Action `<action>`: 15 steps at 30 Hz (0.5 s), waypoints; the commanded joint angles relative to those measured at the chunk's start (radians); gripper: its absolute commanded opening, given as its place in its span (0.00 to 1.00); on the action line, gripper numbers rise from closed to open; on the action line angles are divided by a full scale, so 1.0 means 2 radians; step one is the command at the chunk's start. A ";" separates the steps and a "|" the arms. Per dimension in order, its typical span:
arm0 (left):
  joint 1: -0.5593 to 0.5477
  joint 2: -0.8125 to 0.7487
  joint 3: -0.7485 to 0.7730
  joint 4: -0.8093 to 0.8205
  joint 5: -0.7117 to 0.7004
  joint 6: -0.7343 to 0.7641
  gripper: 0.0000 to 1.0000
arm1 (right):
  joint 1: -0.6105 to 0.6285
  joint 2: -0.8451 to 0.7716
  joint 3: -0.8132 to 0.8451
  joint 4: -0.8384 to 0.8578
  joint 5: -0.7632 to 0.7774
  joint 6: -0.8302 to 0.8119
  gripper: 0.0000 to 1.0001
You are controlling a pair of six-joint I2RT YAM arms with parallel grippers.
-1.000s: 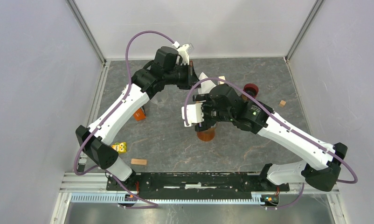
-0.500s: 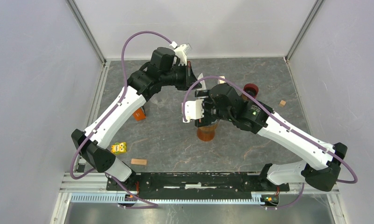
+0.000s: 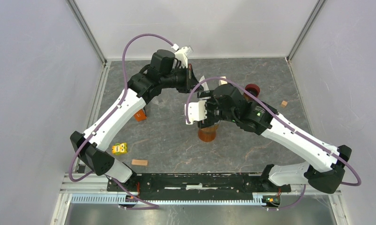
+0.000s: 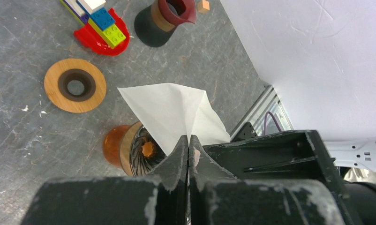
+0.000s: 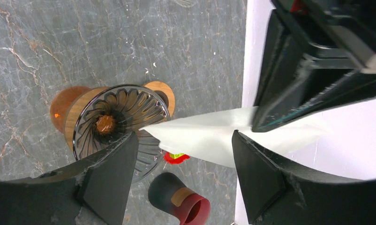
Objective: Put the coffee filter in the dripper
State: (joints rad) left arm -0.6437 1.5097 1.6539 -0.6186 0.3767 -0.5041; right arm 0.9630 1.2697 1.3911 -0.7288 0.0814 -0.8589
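My left gripper (image 4: 188,140) is shut on a white paper coffee filter (image 4: 169,110) and holds it in the air; it also shows in the top view (image 3: 194,83). The dripper (image 5: 115,119), ribbed clear glass with a wooden collar on an amber base, stands on the table below; it also shows in the left wrist view (image 4: 135,151) and the top view (image 3: 207,134). The filter (image 5: 207,135) points toward the dripper's rim. My right gripper (image 5: 181,164) is open, its fingers either side of the filter, just above the dripper (image 3: 202,115).
A dark mug with a red inside (image 4: 163,18) stands beyond the dripper (image 3: 252,89). A wooden ring (image 4: 75,85) and a red toy boat with bricks (image 4: 101,30) lie nearby. A yellow brick (image 3: 119,148), a wood block (image 3: 139,162) and a small cube (image 3: 283,103) lie on the table.
My left gripper has stayed nearly in place with the filter. My right gripper has risen slightly, uncovering more of the dripper.
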 commanded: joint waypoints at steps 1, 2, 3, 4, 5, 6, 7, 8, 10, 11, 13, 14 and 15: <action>-0.003 -0.022 -0.009 0.034 0.038 -0.017 0.02 | -0.011 -0.024 0.003 0.004 -0.026 -0.008 0.79; -0.002 -0.023 -0.012 0.038 0.043 -0.019 0.02 | -0.014 -0.027 0.001 0.003 -0.034 -0.010 0.79; -0.003 -0.023 -0.014 0.041 0.048 -0.021 0.02 | -0.017 -0.030 -0.002 0.002 -0.039 -0.010 0.80; -0.003 -0.024 -0.015 0.044 0.051 -0.023 0.02 | -0.021 -0.032 -0.005 0.001 -0.050 -0.011 0.80; -0.003 -0.024 -0.017 0.047 0.055 -0.024 0.02 | -0.023 -0.034 -0.007 0.001 -0.057 -0.012 0.79; -0.003 -0.025 -0.017 0.049 0.057 -0.025 0.02 | -0.027 -0.035 -0.009 -0.001 -0.061 -0.012 0.79; -0.003 -0.026 -0.018 0.050 0.058 -0.025 0.02 | -0.030 -0.036 -0.011 -0.002 -0.065 -0.012 0.79; -0.003 -0.026 -0.019 0.051 0.060 -0.026 0.02 | -0.033 -0.036 -0.013 -0.002 -0.070 -0.011 0.79; -0.003 -0.028 -0.020 0.053 0.061 -0.026 0.02 | -0.039 -0.038 -0.016 -0.005 -0.079 -0.011 0.79; -0.003 -0.028 -0.020 0.053 0.061 -0.027 0.02 | -0.042 -0.041 -0.018 -0.005 -0.084 -0.011 0.79; -0.003 -0.029 -0.019 0.055 0.063 -0.027 0.02 | -0.046 -0.042 -0.020 -0.005 -0.088 -0.010 0.79; -0.003 -0.030 -0.021 0.056 0.064 -0.029 0.02 | -0.047 -0.042 -0.022 -0.005 -0.089 -0.010 0.79; -0.003 -0.030 -0.022 0.058 0.065 -0.030 0.02 | -0.050 -0.044 -0.024 -0.006 -0.092 -0.009 0.79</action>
State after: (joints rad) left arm -0.6437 1.4960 1.6142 -0.5640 0.4683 -0.5110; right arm 0.8787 1.2106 1.3575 -0.7441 -0.0555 -0.8707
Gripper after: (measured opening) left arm 0.032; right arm 0.796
